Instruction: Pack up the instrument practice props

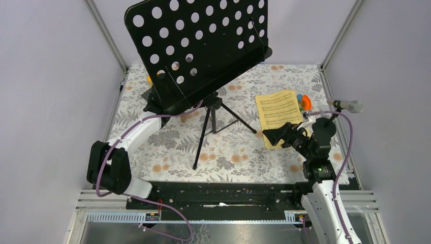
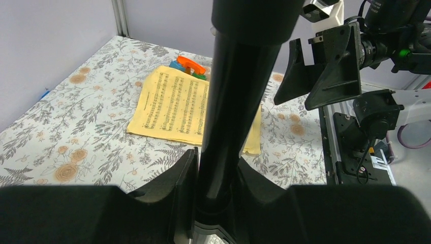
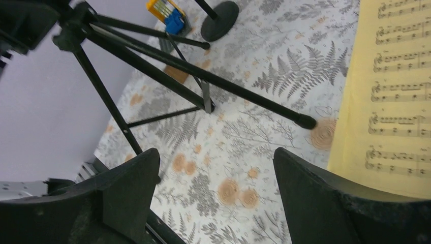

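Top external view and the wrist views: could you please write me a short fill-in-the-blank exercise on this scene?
1. The left gripper has a finger on each side of the music rack's upright black ___.
2. The right gripper hangs over the table with its jaws ___.
3. The sheet-music pages are ___ in colour.
4. The silver microphone is near the table's ___ edge.

Missing words: pole; open; yellow; right.
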